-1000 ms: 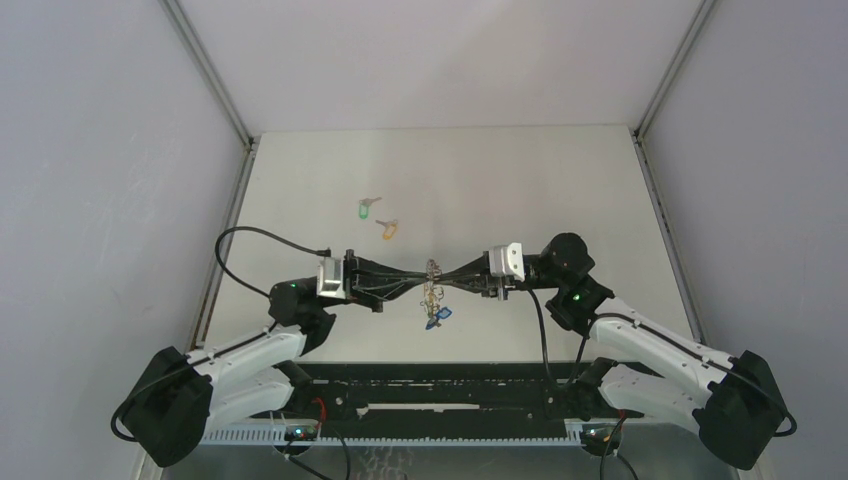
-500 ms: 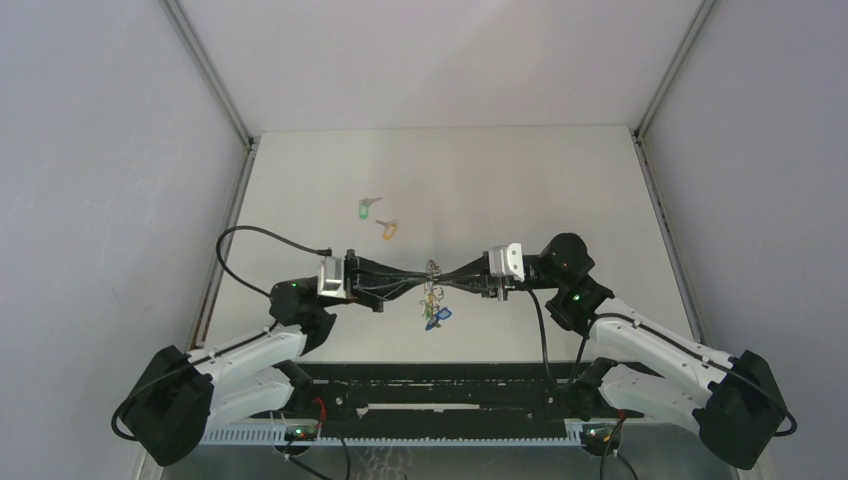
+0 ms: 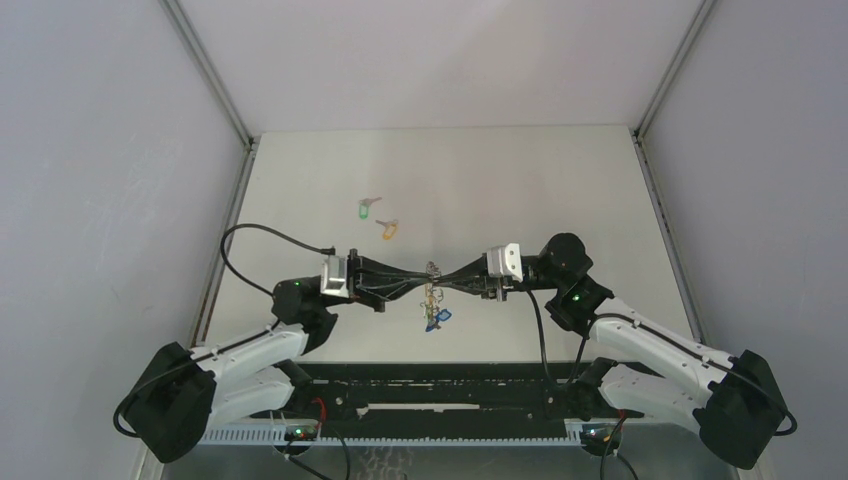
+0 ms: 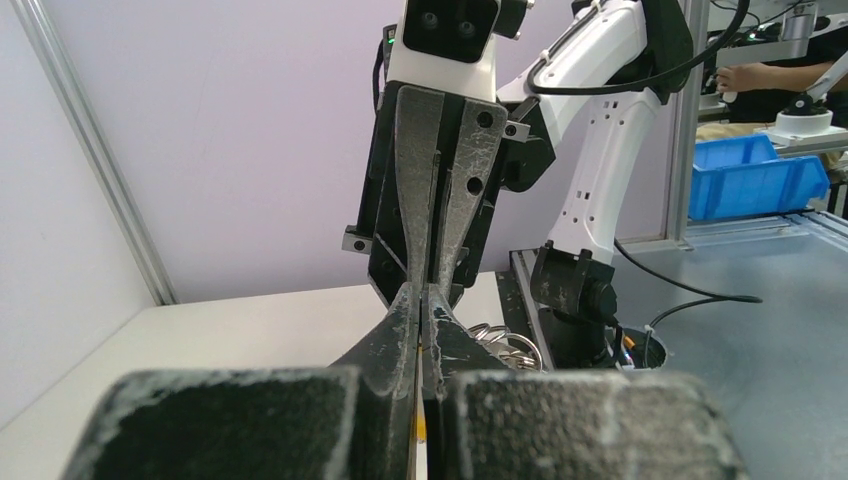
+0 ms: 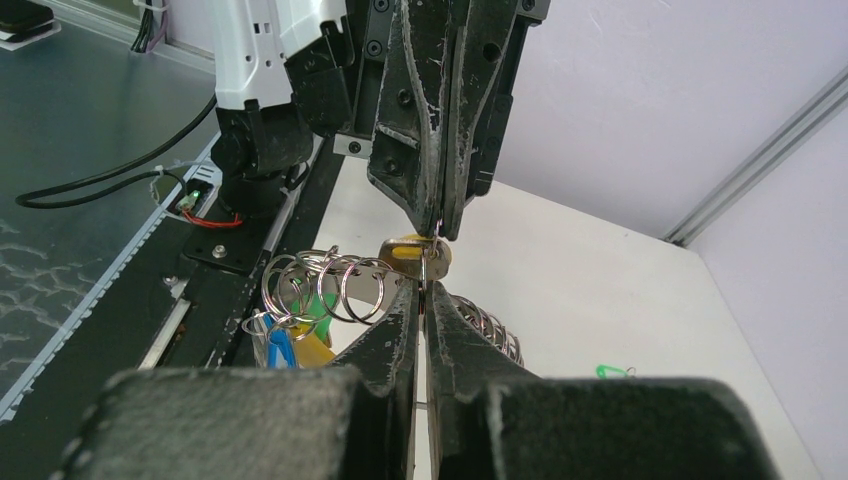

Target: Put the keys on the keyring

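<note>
Centre frame, my left claw (image 5: 440, 228) and right claw (image 5: 422, 290), both pinching the dangling keyring (image 5: 320, 290) tip to tip, have barely moved in a second, while the green key (image 3: 365, 210) and orange key (image 3: 387, 229) wait unthreaded, up-left on the table (image 3: 560, 180).

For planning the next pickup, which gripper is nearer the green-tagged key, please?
Left, narrowly: the left gripper is nearside and right of the green-tagged key; the right gripper meets it tip-to-tip, farther right.
</note>
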